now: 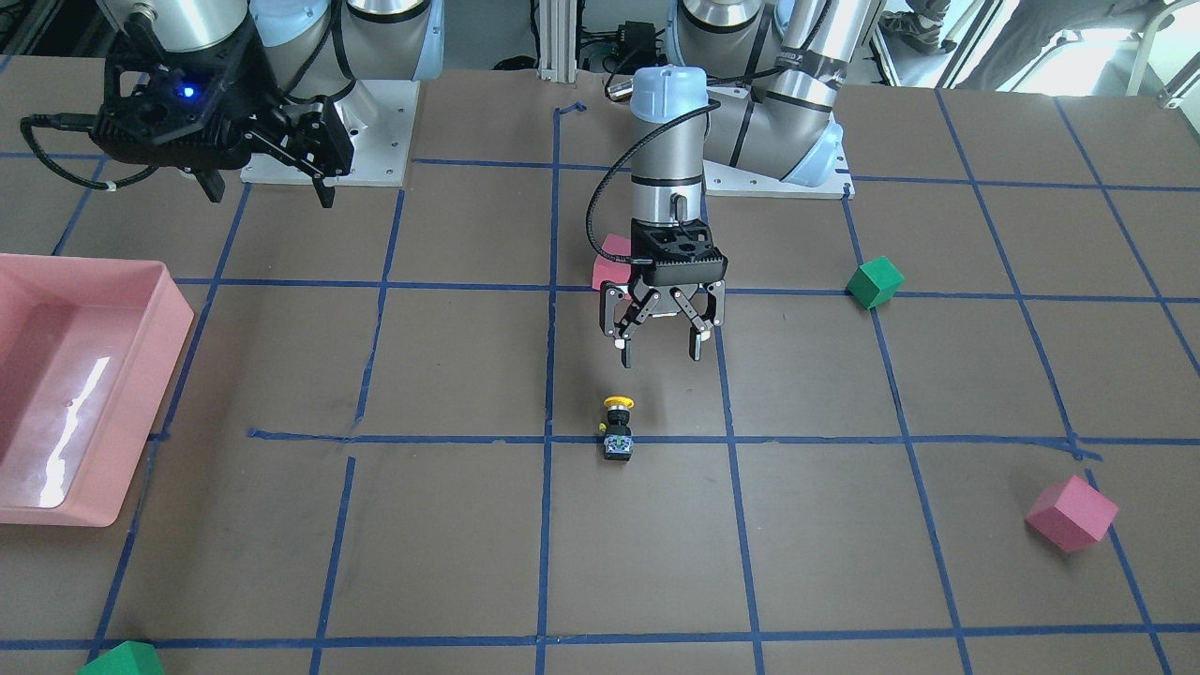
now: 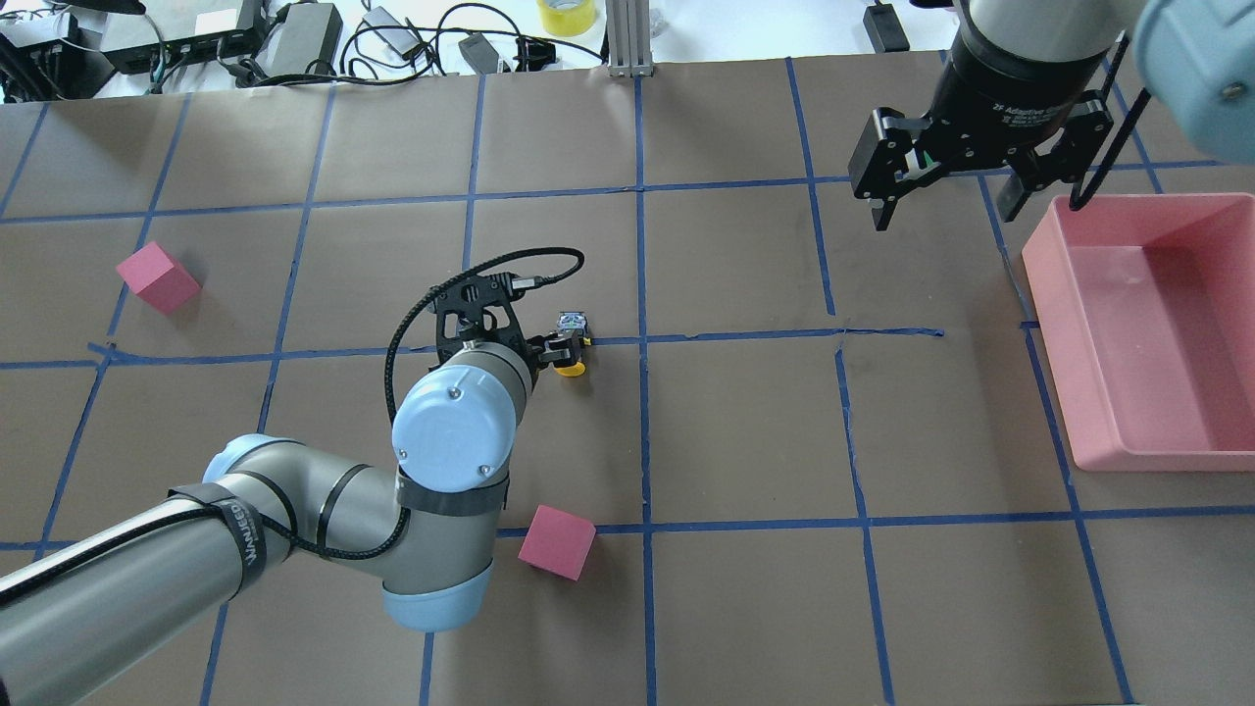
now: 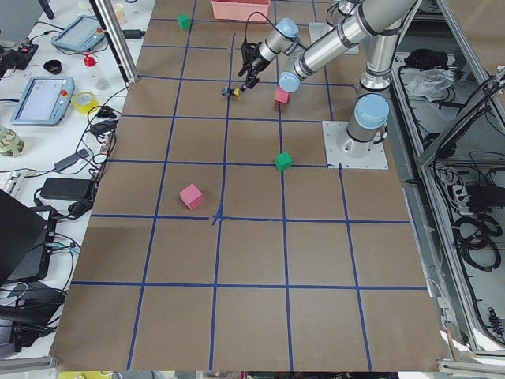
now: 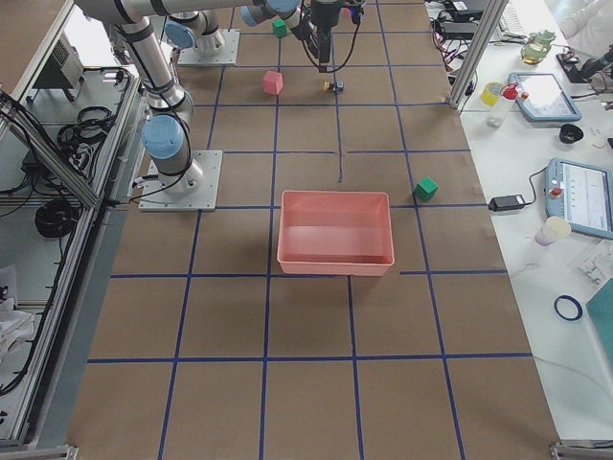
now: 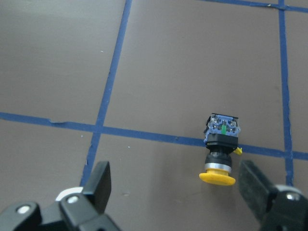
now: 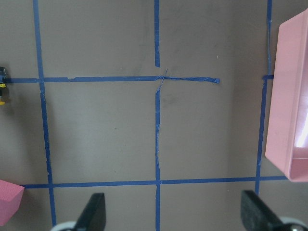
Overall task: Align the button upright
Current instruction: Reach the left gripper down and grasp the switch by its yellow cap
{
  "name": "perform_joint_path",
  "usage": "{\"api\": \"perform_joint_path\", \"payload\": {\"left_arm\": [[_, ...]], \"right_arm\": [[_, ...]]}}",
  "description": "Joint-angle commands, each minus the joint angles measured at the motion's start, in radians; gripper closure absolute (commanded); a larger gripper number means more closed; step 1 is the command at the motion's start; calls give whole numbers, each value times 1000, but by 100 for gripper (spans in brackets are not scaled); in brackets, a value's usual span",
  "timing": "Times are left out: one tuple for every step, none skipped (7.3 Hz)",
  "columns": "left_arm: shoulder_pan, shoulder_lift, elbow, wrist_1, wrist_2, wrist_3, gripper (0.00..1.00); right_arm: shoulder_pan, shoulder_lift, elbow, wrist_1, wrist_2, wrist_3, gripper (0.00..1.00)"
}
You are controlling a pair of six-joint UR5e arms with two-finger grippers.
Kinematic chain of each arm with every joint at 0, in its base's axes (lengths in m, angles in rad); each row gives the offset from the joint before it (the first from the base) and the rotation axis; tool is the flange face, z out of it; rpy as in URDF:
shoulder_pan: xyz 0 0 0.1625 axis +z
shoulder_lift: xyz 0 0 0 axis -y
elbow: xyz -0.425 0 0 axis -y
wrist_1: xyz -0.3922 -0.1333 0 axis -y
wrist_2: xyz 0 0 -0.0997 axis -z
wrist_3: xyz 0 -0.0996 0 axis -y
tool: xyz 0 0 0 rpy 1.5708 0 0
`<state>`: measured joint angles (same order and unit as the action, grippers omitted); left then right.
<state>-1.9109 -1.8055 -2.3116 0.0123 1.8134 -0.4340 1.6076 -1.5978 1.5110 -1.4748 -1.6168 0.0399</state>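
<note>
The button [image 1: 617, 427] lies on its side on a blue tape line near the table's middle, yellow cap toward the robot and silver-white base away from it. It also shows in the overhead view [image 2: 571, 345] and in the left wrist view [image 5: 220, 154]. My left gripper [image 1: 659, 354] is open and empty, hovering just on the robot's side of the button, its fingers [image 5: 101, 180] spread wider than the button. My right gripper [image 1: 272, 192] is open and empty, held high near the pink bin, far from the button.
A pink bin [image 1: 141, 309] stands on the robot's right side, also in the overhead view [image 2: 1049, 284]. A pink cube [image 1: 609, 264] sits just behind the left gripper, another [image 1: 1072, 512] further off. Green cubes [image 1: 875, 281] [image 1: 122, 661] lie apart.
</note>
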Motion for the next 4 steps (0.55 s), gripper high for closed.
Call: {"api": "perform_joint_path", "payload": {"left_arm": [[-42, -124, -3, 107, 18, -38, 14], [-46, -161, 1, 154, 1, -34, 14], [-50, -202, 21, 161, 1, -10, 14], [-50, -236, 43, 161, -11, 33, 16]], "right_arm": [[0, -1, 0, 1, 0, 0, 0], [0, 1, 0, 1, 0, 0, 0], [0, -1, 0, 1, 0, 0, 0], [-2, 1, 0, 1, 0, 0, 0]]}}
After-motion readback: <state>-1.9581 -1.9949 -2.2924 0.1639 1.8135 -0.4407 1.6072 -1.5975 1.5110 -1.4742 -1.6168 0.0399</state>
